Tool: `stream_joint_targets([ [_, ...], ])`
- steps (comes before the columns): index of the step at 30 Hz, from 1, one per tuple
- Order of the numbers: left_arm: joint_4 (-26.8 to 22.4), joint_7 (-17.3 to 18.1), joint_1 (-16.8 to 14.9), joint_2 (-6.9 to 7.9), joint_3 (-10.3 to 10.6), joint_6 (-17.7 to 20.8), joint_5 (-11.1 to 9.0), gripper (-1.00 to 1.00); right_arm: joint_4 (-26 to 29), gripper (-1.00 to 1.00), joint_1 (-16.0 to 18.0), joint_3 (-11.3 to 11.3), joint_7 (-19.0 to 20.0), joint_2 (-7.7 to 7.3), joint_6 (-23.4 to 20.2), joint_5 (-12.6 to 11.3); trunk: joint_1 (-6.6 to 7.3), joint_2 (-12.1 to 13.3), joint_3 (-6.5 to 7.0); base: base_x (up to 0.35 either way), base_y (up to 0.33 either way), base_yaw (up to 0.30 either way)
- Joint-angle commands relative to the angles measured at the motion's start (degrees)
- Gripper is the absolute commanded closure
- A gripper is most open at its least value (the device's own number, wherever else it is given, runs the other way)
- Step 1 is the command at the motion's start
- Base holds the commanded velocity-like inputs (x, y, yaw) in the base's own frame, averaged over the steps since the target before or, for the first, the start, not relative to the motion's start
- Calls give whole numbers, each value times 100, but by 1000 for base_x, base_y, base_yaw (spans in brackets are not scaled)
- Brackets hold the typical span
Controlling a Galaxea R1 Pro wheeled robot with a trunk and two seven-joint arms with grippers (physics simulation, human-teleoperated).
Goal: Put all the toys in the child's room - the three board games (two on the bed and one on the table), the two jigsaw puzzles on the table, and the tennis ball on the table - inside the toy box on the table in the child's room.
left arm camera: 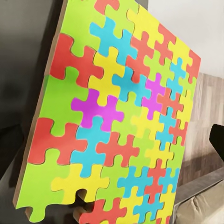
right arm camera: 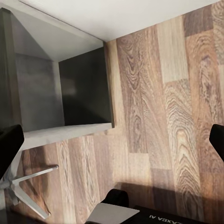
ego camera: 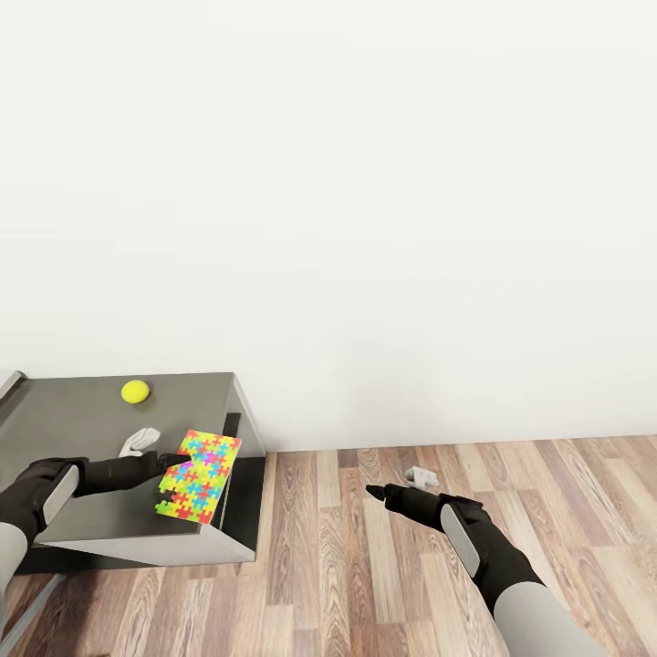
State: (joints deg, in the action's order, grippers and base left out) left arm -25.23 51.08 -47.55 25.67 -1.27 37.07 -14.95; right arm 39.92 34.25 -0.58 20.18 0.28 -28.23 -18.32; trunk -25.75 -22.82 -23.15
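Observation:
A jigsaw puzzle (ego camera: 199, 475), a thin sheet of yellow, green, blue, red and pink pieces, rests at the right end of the dark grey table (ego camera: 82, 415). My left gripper (ego camera: 178, 461) is open at the puzzle's left edge. In the left wrist view the puzzle (left arm camera: 116, 121) stands close up with a notch in its lower edge. The tennis ball (ego camera: 135, 391) rests on the table behind the gripper, toward the wall. My right gripper (ego camera: 379, 494) hangs open over the wood floor, right of the table, with nothing between its fingers (right arm camera: 10, 140).
A small white part of my left gripper shows against the table. A light grey edge (ego camera: 9, 383) shows at the table's far left. A small grey part of my right gripper shows against the floor near the wall. The table's open side and a metal leg (right arm camera: 28, 179) are near my right gripper.

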Motion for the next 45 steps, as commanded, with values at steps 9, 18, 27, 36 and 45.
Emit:
stream_joint_targets([
  [9, 0, 0, -4, 10, 3, 30, 29, -100, 7, -100, 2, -1, -5, 6, -34, -32, -3, -10, -9, 0, 0, 0],
  [18, -21, 3, 0, 118, -12, -121, 52, -100, 7, -100, 2, -3, -5, 7, -34, -32, -3, -10, -9, 0, 0, 0],
  [27, -42, 9, -1, 275, -21, -147, 52, -100, 7, -100, 2, -3, -5, 7, -34, -32, -3, -10, -9, 0, 0, 0],
  [36, -137, 340, 0, 539, -45, -115, 17, -100, 7, -100, 2, -4, -8, 7, -34, -32, -3, -10, -9, 0, 0, 0],
  [45, -748, 2091, 46, 936, -5, 19, 45, -100, 7, -100, 2, -8, -10, 13, -23, -32, -3, -10, 7, 0, 0, 0],
])
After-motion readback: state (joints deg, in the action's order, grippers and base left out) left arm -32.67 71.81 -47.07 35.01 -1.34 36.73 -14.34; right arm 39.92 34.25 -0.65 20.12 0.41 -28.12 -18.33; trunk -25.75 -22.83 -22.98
